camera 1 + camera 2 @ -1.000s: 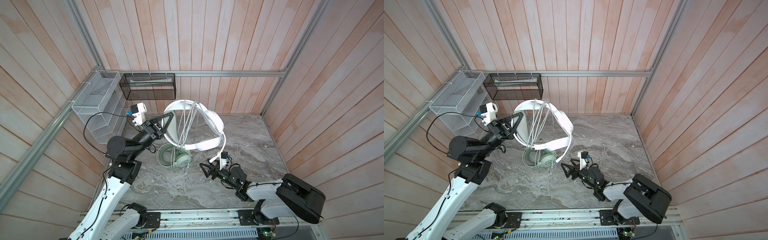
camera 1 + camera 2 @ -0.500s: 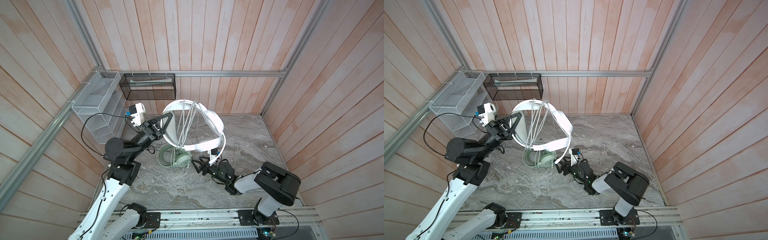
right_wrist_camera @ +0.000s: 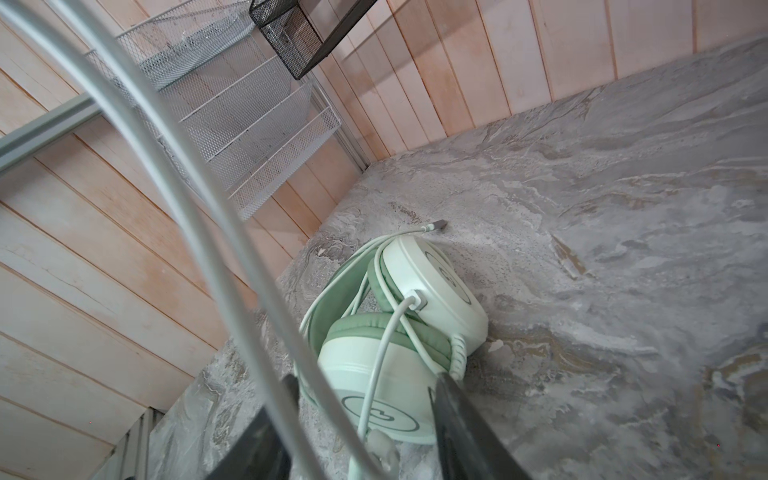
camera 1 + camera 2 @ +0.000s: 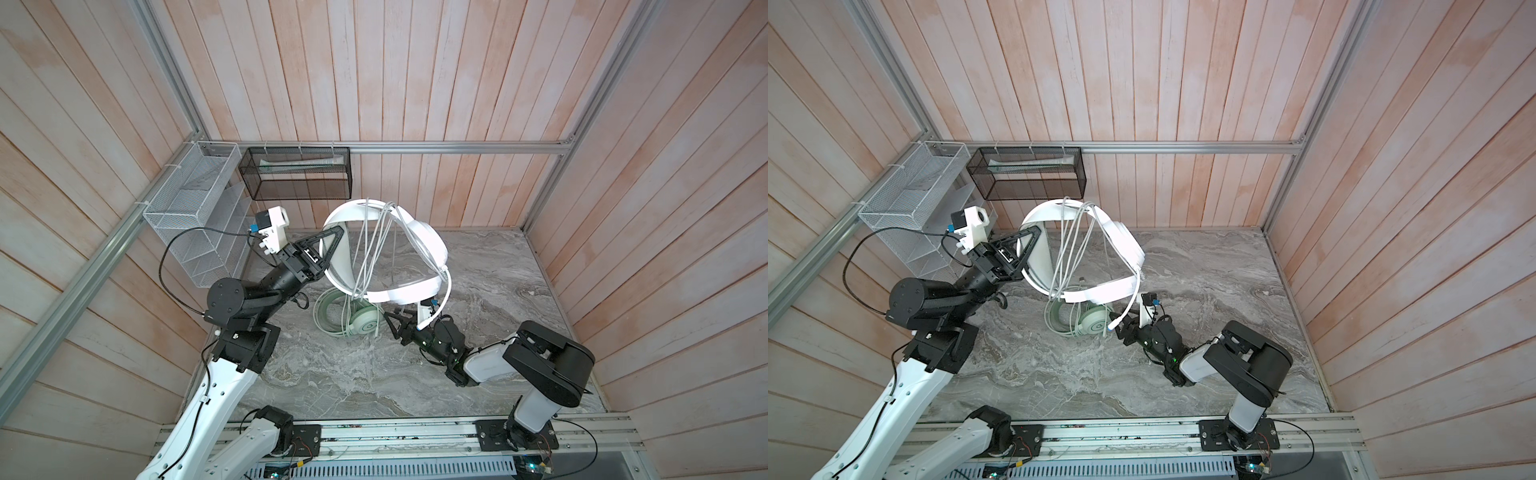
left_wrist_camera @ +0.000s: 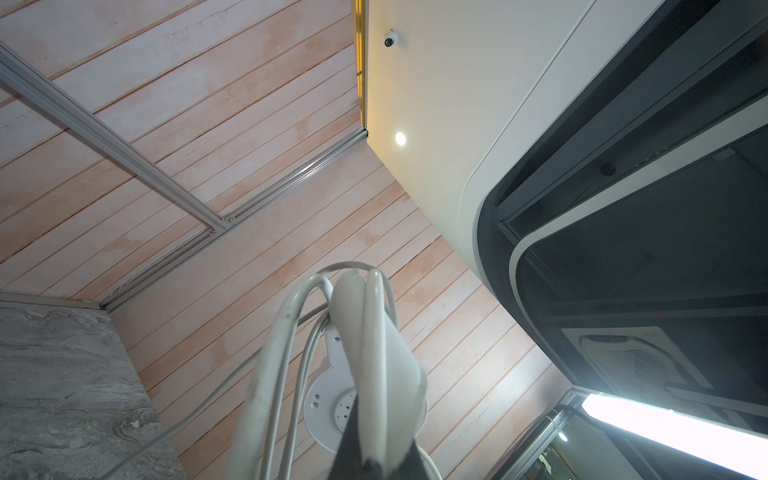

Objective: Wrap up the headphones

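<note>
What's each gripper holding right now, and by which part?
Left gripper is shut on the white headset's headband, lifted. Right gripper holds nothing: jaws open around its cord.

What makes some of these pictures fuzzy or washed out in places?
Right wrist view: the white cable close to the lens is blurred, while the mint-green headset behind is sharp. Left wrist view: the light strip glares pure white, and the near white headset is soft. Both top views: even light, with wall planks fanning outward from the wide lens.
</note>
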You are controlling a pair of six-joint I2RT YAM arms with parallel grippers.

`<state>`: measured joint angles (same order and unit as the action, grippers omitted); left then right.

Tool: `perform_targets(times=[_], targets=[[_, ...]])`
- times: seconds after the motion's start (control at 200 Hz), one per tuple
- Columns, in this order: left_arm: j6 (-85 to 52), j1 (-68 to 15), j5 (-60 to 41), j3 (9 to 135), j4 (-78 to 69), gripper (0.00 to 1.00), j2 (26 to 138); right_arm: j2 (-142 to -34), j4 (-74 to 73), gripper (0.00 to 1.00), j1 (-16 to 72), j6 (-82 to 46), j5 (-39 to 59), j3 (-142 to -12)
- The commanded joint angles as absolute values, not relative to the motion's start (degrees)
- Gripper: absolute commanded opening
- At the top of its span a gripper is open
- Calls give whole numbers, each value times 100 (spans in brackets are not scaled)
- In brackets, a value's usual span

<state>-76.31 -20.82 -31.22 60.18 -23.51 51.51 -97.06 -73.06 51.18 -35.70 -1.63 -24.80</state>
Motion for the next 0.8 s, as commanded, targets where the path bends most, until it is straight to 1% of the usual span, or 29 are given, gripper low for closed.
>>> perform_targets(times=[0.0, 0.03, 0.045, 0.09, 0.155, 0.175, 0.24, 0.265, 0.325, 0.335, 0.51, 0.795], targets=[[-7704, -2109, -2984, 6028, -2757, 0, 5003, -9638, -7273, 39, 5082, -3481, -216, -2586], [-7714, -2106, -2984, 6025, -2755, 0, 5002, -9615, -7229, 38, 5083, -3457, -220, -2593], [-7709, -2109, -2988, 6013, -2764, 0, 5003, -9606, -7211, 32, 5083, -3450, -227, -2593], [-7722, -2109, -2988, 6012, -2774, 0, 5002, -9585, -7172, 25, 5082, -3428, -228, -2602], [-7730, -2109, -2988, 5994, -2787, 0, 5006, -9547, -7118, 20, 5086, -3411, -238, -2600], [-7730, -2105, -2988, 5990, -2791, 0, 5003, -9544, -7108, 16, 5080, -3416, -237, -2595], [-7726, -2109, -2980, 5992, -2795, 0, 5005, -9537, -7095, 11, 5080, -3410, -195, -2586], [-7732, -2109, -2981, 5995, -2799, 0, 5009, -9538, -7093, 7, 5084, -3415, -173, -2580], [-7734, -2108, -2975, 5994, -2795, 0, 5011, -9553, -7055, 3, 5091, -3419, -113, -2590], [-7728, -2105, -2972, 5994, -2802, 0, 5010, -9560, -7042, 0, 5089, -3419, -101, -2586], [-7835, -2105, -2945, 5965, -2967, 0, 5070, -9762, -6497, 0, 5308, -3428, 57, -2926], [-8047, -2109, -2661, 5917, -3320, 0, 5109, -10293, -5660, 0, 6114, -3020, 67, -3648]])
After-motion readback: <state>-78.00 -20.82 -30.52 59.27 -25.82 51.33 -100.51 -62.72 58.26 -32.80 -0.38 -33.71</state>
